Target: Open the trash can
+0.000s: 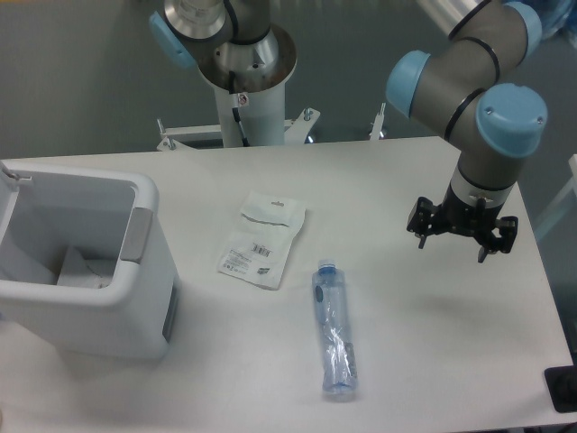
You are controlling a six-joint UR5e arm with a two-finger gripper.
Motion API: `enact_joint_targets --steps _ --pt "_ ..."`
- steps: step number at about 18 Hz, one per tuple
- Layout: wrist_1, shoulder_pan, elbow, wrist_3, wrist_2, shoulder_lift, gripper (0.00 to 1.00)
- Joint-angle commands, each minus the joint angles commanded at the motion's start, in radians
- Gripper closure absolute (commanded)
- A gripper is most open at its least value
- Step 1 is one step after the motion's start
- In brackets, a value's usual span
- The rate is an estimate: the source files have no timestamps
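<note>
The trash can (108, 311) is a large white boxy bin at the table's left edge. Its top stands open and I can see down inside, where some white material lies at the bottom. A grey tab (137, 236) sits on its right rim. My gripper (461, 245) hangs above the right side of the table, far from the bin, open with nothing between its fingers.
A white packet with a barcode (262, 238) lies near the table's middle. A clear plastic bottle (333, 329) lies on its side in front of it. The robot's base column (245, 99) stands at the back edge. A dark object (563, 390) shows at the right front corner.
</note>
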Motion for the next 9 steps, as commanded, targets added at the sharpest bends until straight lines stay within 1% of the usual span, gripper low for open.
enact_joint_targets --steps 5,9 --pt "0.000 -0.002 0.000 -0.002 0.000 -0.002 0.00" --pt "0.002 -0.002 -0.002 -0.002 0.024 -0.003 0.00"
